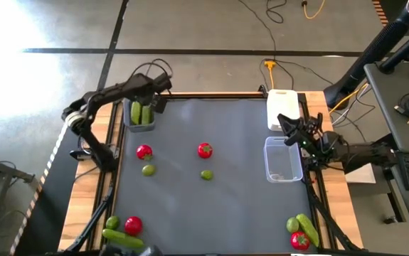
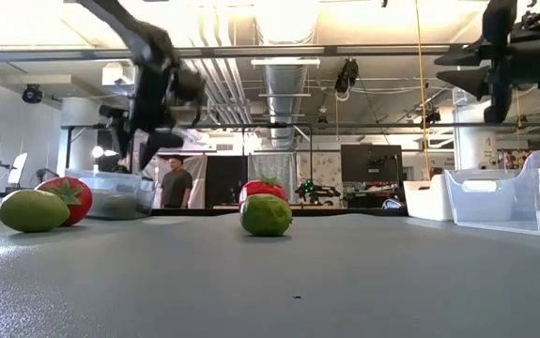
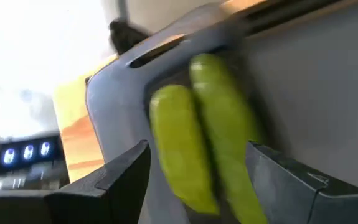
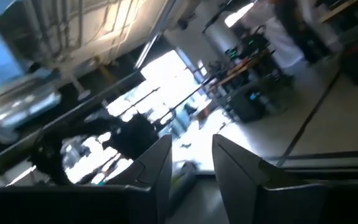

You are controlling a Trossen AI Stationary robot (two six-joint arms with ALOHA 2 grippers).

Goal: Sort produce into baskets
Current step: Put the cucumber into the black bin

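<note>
Hanging over the dark grey basket (image 1: 139, 126) at the bench's (image 1: 240, 206) far left, the left claw (image 1: 156, 99) is standing partly open and empty above two cucumbers (image 1: 141, 114) lying side by side inside it, long axes running near to far. Poising above the clear basket (image 1: 283, 159) beside the white basket (image 1: 281, 108) on the right, the right claw (image 1: 294, 129) is showing a narrow gap and holding nothing. Counting by size: three baskets, four cucumbers, four tomatoes, four limes; the tomato (image 1: 144, 151) and lime (image 1: 148, 170) just near of the grey basket are lying closest to the left arm.

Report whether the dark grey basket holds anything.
Not empty: two green cucumbers lie side by side inside the dark grey basket, clear in the high and left wrist views.
</note>
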